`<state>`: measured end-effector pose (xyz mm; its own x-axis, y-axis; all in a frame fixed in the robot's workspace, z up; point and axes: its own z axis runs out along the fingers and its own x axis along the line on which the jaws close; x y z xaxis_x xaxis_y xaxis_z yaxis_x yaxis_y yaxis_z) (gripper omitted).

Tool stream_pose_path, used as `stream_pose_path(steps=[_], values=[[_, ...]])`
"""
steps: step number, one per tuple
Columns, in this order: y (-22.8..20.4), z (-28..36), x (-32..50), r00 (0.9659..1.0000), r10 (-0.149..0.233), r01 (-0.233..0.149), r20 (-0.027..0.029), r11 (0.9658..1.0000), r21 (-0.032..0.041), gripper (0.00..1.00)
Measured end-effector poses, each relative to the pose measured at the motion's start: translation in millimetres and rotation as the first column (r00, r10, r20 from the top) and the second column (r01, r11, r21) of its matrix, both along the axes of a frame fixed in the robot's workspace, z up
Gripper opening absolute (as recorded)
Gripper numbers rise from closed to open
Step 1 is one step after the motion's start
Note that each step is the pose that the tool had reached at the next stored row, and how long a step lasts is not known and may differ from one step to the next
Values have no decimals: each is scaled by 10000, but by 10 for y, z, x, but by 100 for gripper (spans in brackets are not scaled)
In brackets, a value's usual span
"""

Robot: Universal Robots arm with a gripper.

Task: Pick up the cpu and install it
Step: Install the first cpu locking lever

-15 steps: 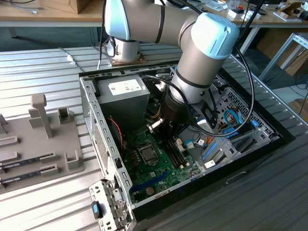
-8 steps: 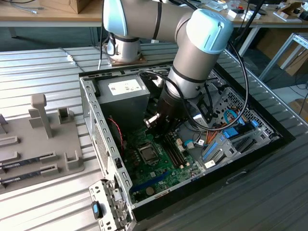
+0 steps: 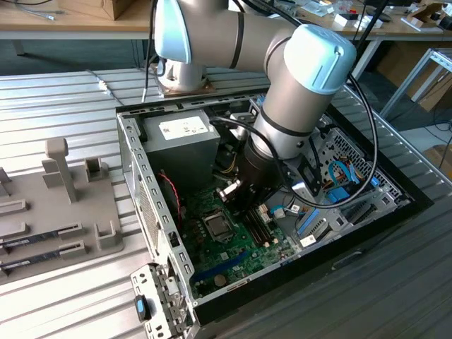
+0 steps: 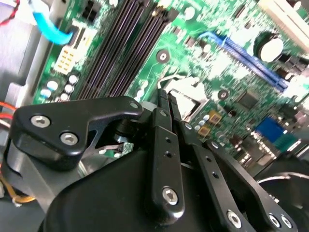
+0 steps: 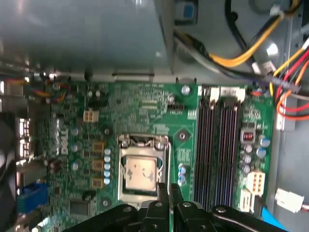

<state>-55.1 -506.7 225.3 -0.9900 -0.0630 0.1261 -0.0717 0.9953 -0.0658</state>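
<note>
The cpu (image 5: 139,172), a silvery square chip, lies flat inside the metal socket frame (image 5: 144,141) on the green motherboard (image 5: 140,106). My gripper (image 5: 167,189) hovers just above the board at the socket's edge beside the cpu, with its two thin black fingers nearly closed and most likely something thin between them. In the second wrist view the gripper (image 4: 166,99) points down at the same socket (image 4: 190,94). In the exterior view the arm's wrist (image 3: 265,169) reaches into the open computer case, and the socket (image 3: 217,227) sits just below it.
The case walls (image 3: 141,183) enclose the gripper. A grey power supply (image 3: 185,134) stands at the back, with loose cables (image 5: 251,53) near it. Black memory slots (image 5: 217,145) run beside the socket. On the exterior view's left, a grey fixture (image 3: 63,191) holds memory sticks (image 3: 42,240).
</note>
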Motion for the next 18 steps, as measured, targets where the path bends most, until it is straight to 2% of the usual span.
stream_pose_path(steps=[6,9,11,14,16,17,18], values=[[-4,0,-53,10000,1,-1,33,10000,-21,10],[-54,0,-71,10000,1,0,56,10000,-66,10],[-100,0,-72,10000,0,0,56,9999,-136,10],[-123,-5,-71,10000,1,0,57,9998,-215,10],[-134,-11,-71,10000,2,0,58,9995,-306,10],[-138,-11,-71,10000,3,-1,56,9992,-411,10],[-139,-12,-71,10000,4,0,57,9976,-692,10]])
